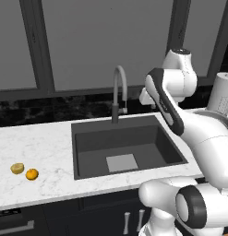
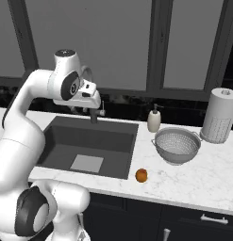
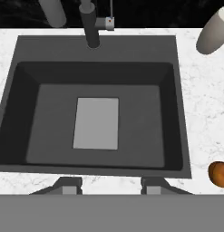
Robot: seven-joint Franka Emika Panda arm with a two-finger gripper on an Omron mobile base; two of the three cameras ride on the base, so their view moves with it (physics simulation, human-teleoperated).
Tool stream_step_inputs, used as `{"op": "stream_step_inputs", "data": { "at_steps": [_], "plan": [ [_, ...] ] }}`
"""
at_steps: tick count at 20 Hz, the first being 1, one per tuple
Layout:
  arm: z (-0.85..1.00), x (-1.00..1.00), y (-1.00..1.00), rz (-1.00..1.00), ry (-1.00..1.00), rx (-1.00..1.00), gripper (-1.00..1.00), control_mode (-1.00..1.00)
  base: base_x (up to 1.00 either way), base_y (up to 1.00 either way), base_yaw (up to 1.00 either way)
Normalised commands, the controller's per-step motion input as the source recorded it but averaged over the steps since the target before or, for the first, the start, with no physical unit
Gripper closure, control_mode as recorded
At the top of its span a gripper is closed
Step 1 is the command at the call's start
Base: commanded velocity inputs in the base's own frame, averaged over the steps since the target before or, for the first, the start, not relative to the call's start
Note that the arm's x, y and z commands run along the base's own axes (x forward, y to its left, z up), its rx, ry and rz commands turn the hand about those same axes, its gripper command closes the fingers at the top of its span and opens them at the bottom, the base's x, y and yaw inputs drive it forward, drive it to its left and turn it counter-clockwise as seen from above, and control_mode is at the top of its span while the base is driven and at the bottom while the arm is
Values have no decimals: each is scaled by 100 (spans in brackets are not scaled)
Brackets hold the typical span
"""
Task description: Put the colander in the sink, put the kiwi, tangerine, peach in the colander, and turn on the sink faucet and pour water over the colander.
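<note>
Sitting on the counter (image 2: 221,188) right of the sink (image 2: 66,141), the colander (image 2: 177,145) was well apart from our pincer (image 3: 111,183), spread and empty over the basin; reaching across, we risked knocking the soap dispenser (image 2: 154,120).

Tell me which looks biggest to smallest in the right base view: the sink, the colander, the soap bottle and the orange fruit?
1. The sink, by far the widest.
2. The colander.
3. The soap bottle.
4. The orange fruit, smallest, though it sits nearer the camera.
</note>
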Motion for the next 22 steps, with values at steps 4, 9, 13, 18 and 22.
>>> {"op": "stream_step_inputs", "data": {
  "at_steps": [4, 9, 13, 18, 22],
  "plan": [
    [0, -11, -19, -3, 0, 3, -100, -100, 0, 0, 0],
    [0, -5, -98, -23, -5, 23, -100, -100, 0, 0, 0],
    [-1, 0, -100, -30, 0, 20, -100, -100, 0, 0, 0],
    [-1, 0, -100, -39, 0, 7, -100, -100, 0, 0, 0],
    [-4, 0, -100, -37, 0, 0, -100, -100, 0, 0, 0]
  ]
}}
